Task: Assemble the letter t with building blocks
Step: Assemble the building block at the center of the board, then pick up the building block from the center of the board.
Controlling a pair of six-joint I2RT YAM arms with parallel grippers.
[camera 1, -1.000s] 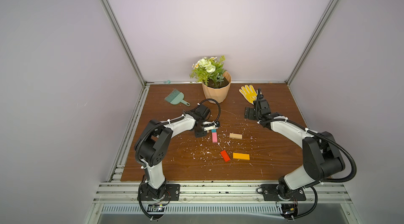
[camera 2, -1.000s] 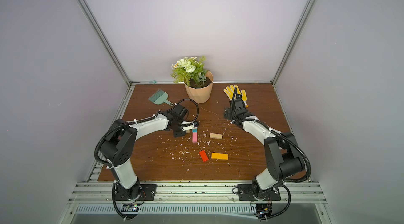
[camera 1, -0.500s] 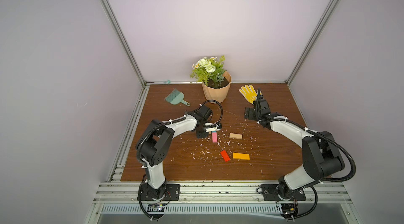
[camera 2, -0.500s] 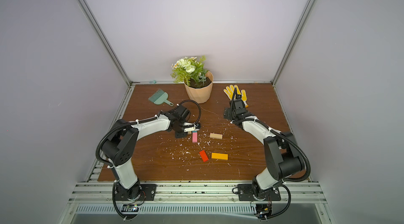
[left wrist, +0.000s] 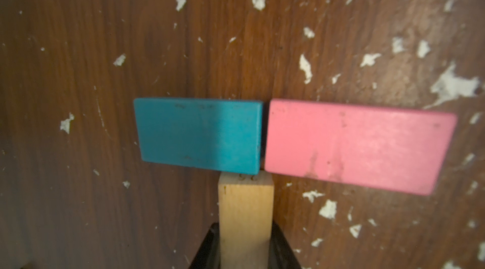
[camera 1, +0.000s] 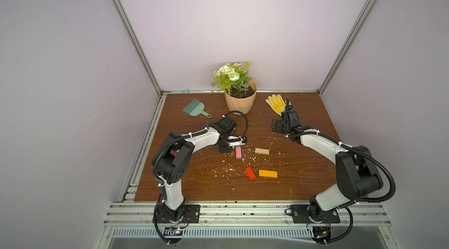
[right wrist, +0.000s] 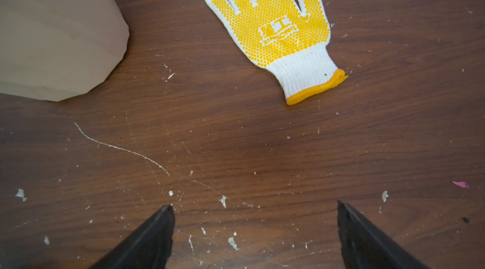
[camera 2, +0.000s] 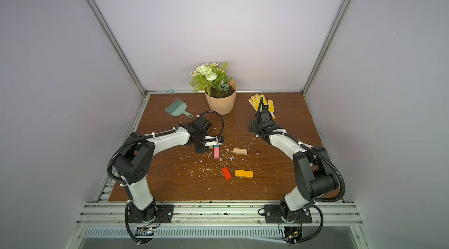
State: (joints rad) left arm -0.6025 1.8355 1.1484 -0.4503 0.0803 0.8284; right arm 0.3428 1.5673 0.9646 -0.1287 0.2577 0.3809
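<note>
At the far left of the table (camera 1: 170, 182) lies a green hand brush (camera 1: 194, 110), well apart from the blocks.

The left gripper (left wrist: 244, 241) is low over the middle of the table, its jaws pressed together on one end of a tan block (left wrist: 245, 202), which sticks out straight to the right. The free end of that block meets the left side of the column just where the teal block (left wrist: 199, 133) and the pink block (left wrist: 359, 146) join. Whether it presses on them or only sits beside them cannot be told. Teal and pink lie flat, end to end in one line, teal the farther one and pink (camera 1: 238, 153) the nearer one, with only a hairline seam between them. In both top views the gripper hides most of the teal block.

Behind them, against the far wall, stands a pot (camera 1: 240, 102) of flowers.

Near and to the right of the pink block, the red block (camera 1: 250, 173) lies flat and askew, not in line with the column. Just right of it lies the orange block (camera 1: 268, 173), crosswise, close but apart. Farther back, right of the pink block, the second tan block (camera 1: 262, 151) lies flat and alone. White crumbs (camera 1: 227, 170) are scattered among all of these.

The right gripper (right wrist: 254, 207) hangs over bare table farther right and back, jaws spread wide and holding nothing. Beyond it lies a yellow glove (right wrist: 273, 26), palm up.
</note>
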